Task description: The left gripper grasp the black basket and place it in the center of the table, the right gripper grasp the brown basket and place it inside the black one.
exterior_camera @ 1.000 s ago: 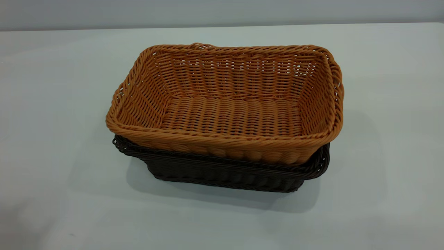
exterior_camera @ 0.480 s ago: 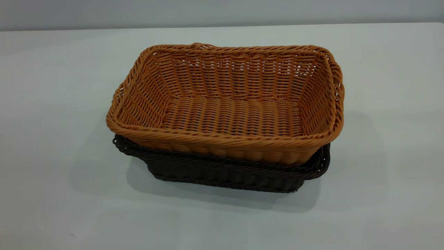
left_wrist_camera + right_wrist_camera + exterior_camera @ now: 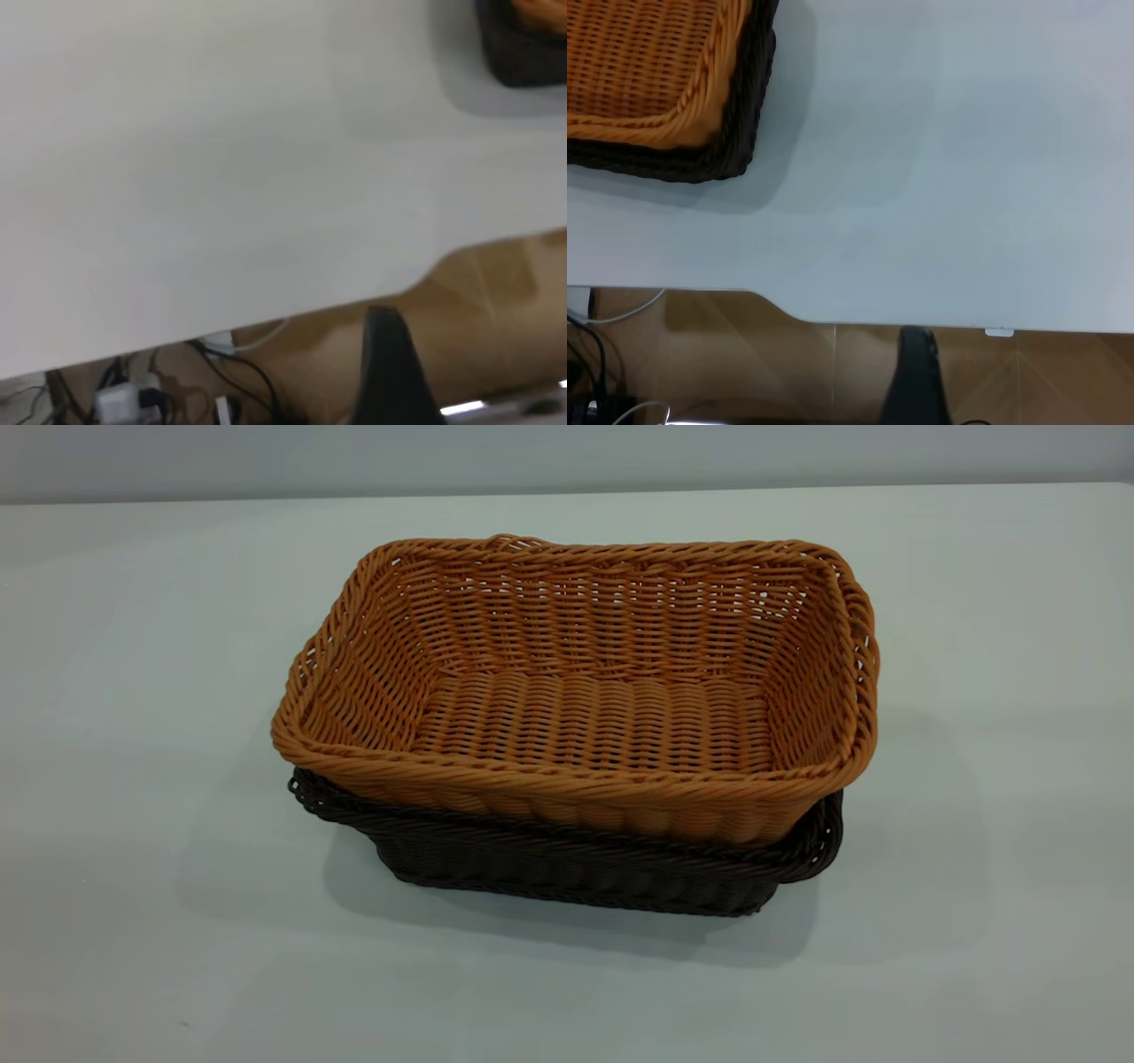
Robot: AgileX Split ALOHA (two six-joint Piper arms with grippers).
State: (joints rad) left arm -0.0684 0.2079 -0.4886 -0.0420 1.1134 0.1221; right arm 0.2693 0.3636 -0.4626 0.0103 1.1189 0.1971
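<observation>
The brown basket (image 3: 576, 691) sits nested in the black basket (image 3: 567, 864) mid-table (image 3: 133, 735), long axis left-right. Both grippers are well clear; whether their fingers are open cannot be told.

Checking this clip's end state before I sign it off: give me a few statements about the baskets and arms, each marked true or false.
1. The brown basket sits nested inside the black basket. True.
2. The black basket lies upside down. False: it stands upright on the table, opening upward.
3. A gripper grips the brown basket's rim. False: no gripper touches either basket; the exterior view shows none.
4. The brown basket is empty. True.
5. The two baskets stand side by side, apart. False: they are stacked, only the black rim and lower wall showing beneath the brown one.
</observation>
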